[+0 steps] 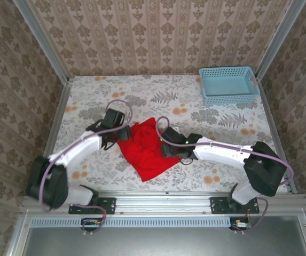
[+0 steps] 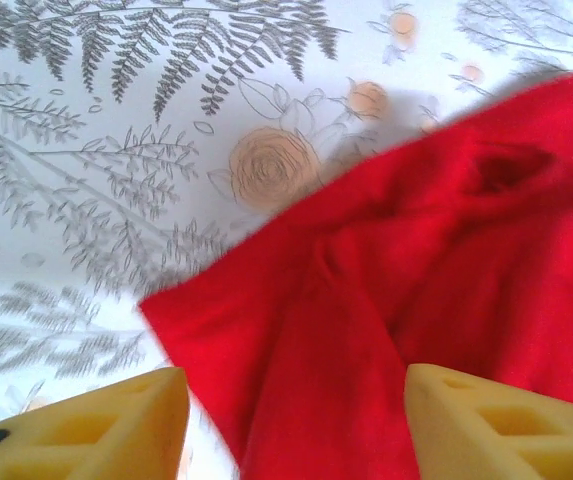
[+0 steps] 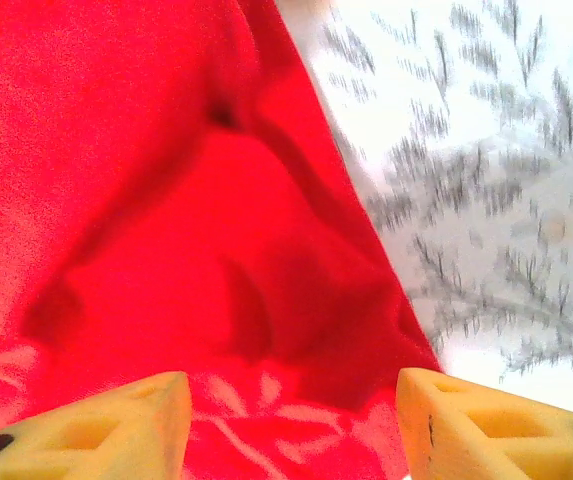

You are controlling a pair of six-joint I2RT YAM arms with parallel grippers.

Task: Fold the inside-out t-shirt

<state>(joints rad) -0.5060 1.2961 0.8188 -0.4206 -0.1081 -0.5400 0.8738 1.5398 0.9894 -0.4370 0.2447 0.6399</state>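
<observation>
The bright red t-shirt (image 1: 144,149) lies crumpled in a rough diamond on the floral table, between the two arms. My left gripper (image 1: 119,133) is at the shirt's left edge, open, its yellow fingers (image 2: 96,425) wide apart over a red corner of the t-shirt (image 2: 406,300), holding nothing. My right gripper (image 1: 166,149) is at the shirt's right edge, also open, with yellow fingers (image 3: 496,425) spread over folded cloth of the t-shirt (image 3: 166,250); the cloth near the fingers shows light, shiny creases.
A light-blue plastic basket (image 1: 229,84) stands at the back right of the table. Patterned walls close in the left, back and right sides. Bare floral tabletop (image 1: 158,96) stretches behind the shirt.
</observation>
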